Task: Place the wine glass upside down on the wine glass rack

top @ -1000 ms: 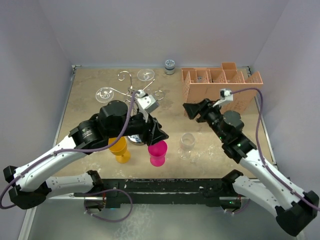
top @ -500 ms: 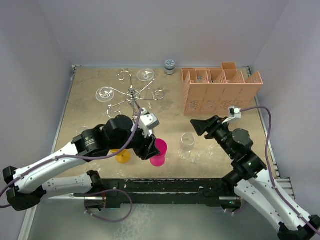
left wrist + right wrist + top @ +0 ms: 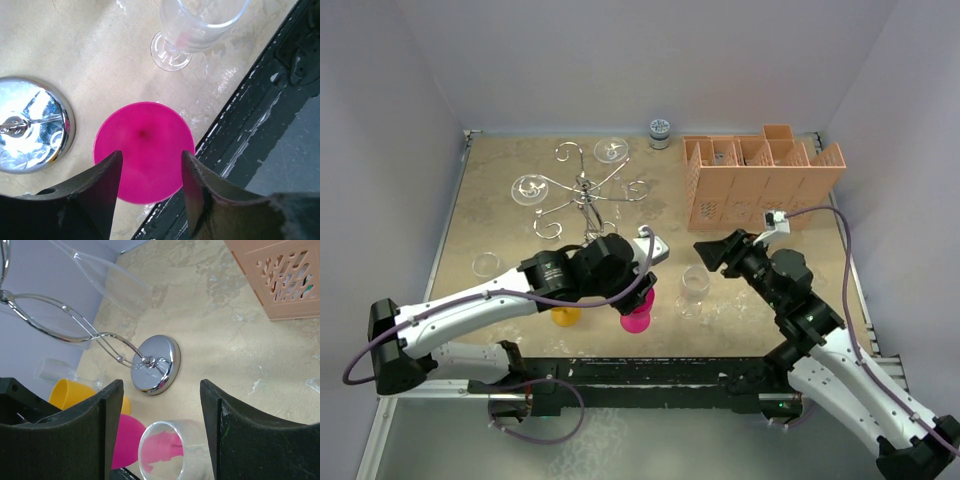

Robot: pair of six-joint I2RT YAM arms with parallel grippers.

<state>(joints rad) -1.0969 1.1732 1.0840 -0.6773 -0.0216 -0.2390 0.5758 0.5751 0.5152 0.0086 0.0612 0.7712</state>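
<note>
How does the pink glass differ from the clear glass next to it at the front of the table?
The pink glass is solid-coloured; the clear glass is see-through. The left gripper hovers above the pink glass with part-open fingers; the right gripper, also open, hovers by the clear glass. Both stand on the table near its front edge.

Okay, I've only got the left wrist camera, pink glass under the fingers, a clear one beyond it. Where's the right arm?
Observer: The right gripper hovers open beside the standing clear glass, holding nothing.
Operator: Anything on the wine glass rack? I only see its base.
Observer: The wine glass rack carries two upside down: one clear glass at its back, another clear glass on its left.
Operator: What's on the pink glass's other side?
Observer: A yellow cup stands close beside the pink glass, away from the standing one.
</note>
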